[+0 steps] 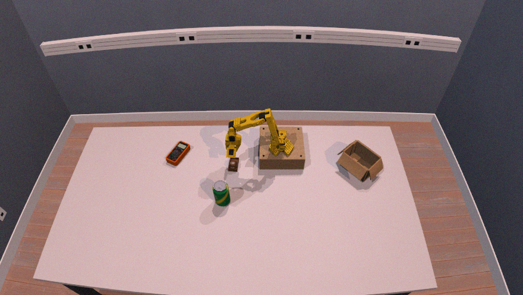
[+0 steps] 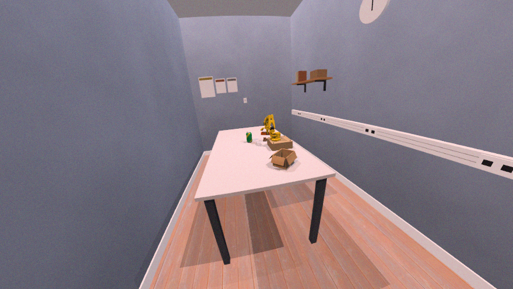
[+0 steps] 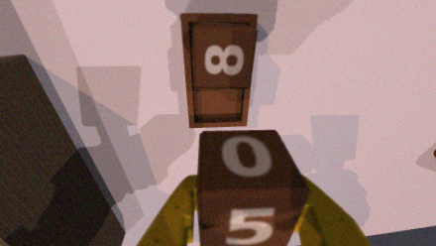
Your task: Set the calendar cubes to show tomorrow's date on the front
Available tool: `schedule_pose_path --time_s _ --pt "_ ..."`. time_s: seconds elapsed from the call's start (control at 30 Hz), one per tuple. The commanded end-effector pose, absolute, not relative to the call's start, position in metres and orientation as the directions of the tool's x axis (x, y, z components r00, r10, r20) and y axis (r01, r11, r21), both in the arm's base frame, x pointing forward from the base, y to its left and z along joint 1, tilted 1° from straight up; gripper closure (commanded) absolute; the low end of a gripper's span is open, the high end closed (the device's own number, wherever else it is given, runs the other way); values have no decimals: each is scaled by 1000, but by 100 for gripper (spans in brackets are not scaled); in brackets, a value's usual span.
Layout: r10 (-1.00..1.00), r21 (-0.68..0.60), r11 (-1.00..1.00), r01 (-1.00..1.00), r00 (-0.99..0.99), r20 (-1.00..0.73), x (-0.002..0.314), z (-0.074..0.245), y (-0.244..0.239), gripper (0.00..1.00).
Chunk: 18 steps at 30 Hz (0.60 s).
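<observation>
Here, at centre frame
Jaws: clamped on a brown cube (image 3: pixel 250 185), faces 0 and 5 showing, low in the wrist view.
Tray (image 3: pixel 187 69): directly above, on the worktop (image 3: pixel 347 74).
Second cube (image 3: pixel 224 56): in the tray's upper slot, showing 8.

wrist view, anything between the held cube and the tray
Nothing: only bare white table separates the held cube from the tray, whose near slot is vacant.
</observation>
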<state>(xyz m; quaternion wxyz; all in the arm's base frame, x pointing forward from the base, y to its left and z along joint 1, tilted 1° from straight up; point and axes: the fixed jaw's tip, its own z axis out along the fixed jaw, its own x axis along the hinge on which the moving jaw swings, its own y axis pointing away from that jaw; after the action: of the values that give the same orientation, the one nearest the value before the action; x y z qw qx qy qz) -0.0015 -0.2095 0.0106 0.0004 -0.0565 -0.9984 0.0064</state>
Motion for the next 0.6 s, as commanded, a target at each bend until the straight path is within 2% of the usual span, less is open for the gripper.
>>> schedule_pose_path --time_s 0.0,0.57 --pt "113 -10 994 113 -994 -1 -3 11 -210 100" --pt "113 -10 994 113 -994 -1 -3 -1 -210 100"
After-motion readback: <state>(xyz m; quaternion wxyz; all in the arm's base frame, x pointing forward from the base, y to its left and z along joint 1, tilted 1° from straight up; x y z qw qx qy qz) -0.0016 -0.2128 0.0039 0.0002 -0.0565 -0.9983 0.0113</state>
